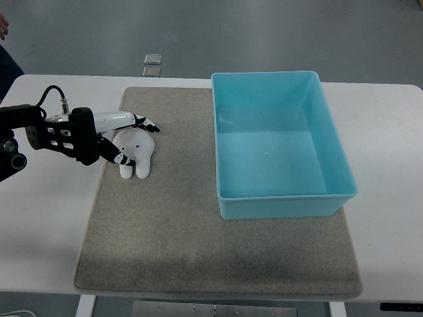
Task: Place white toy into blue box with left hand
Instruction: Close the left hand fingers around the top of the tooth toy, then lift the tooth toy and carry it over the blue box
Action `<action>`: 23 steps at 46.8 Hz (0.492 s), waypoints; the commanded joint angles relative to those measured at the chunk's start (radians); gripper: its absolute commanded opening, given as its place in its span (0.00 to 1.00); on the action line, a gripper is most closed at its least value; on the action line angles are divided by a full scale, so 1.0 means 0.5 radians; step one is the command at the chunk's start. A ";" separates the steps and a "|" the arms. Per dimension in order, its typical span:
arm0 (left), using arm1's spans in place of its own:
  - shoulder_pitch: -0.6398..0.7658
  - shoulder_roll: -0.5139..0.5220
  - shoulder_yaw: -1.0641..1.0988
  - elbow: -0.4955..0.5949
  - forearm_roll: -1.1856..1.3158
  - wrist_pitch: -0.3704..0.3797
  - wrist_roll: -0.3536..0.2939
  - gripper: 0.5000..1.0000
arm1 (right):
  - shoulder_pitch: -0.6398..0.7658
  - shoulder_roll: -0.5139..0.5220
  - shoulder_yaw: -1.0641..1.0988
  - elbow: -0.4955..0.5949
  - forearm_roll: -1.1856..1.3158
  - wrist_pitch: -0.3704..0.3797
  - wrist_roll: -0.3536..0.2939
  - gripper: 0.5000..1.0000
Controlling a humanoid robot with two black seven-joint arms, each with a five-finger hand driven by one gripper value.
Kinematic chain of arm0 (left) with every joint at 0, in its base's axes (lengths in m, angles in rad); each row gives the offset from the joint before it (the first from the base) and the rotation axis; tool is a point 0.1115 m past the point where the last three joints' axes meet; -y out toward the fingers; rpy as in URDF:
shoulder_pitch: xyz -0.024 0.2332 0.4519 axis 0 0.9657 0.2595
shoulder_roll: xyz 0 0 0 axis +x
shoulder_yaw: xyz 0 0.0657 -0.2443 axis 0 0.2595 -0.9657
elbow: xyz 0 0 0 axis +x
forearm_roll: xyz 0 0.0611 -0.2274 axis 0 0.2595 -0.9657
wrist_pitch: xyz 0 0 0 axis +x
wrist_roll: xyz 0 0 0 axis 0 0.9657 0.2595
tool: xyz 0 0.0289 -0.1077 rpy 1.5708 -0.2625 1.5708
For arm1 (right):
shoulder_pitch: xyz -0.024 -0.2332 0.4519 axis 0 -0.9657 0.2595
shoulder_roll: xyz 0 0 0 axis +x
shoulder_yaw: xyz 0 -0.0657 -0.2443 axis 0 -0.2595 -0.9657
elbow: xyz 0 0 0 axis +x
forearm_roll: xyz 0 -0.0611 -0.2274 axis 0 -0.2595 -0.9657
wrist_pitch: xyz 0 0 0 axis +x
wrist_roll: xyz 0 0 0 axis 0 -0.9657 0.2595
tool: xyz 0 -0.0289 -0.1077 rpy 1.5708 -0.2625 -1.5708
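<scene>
White toy, the object of the task, is lying on the left part of a grey mat, well apart from the blue box. Taking the scene in order of size: a white table is filling most of the view and is bearing the mat, which is covering its middle. The blue box, an open rectangular tub with its long axis running away from the camera, is sitting on the right portion of the mat, its near wall resting on the fabric. The left hand, entering from the left edge on a black forearm, is reaching over the mat's left border; its fingers are lying extended across the toy's far side while a lower digit is touching the toy's left flank, so the hand is half-closing around the toy without lifting it. The toy itself is lying with its long axis running near-to-far, its rounded body farther from the camera and its two stubby lobes pointing toward the near edge.
</scene>
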 commanded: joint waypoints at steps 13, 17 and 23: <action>-0.002 -0.010 0.014 0.013 -0.001 0.006 0.000 0.23 | 0.000 0.000 0.000 0.001 0.000 0.000 0.002 0.87; -0.005 -0.010 0.014 0.010 -0.001 0.006 0.000 0.00 | 0.000 0.000 0.000 0.001 0.000 0.000 0.002 0.87; -0.024 -0.007 0.011 0.010 -0.001 0.003 0.003 0.00 | 0.000 0.000 0.000 0.001 0.000 0.000 -0.001 0.87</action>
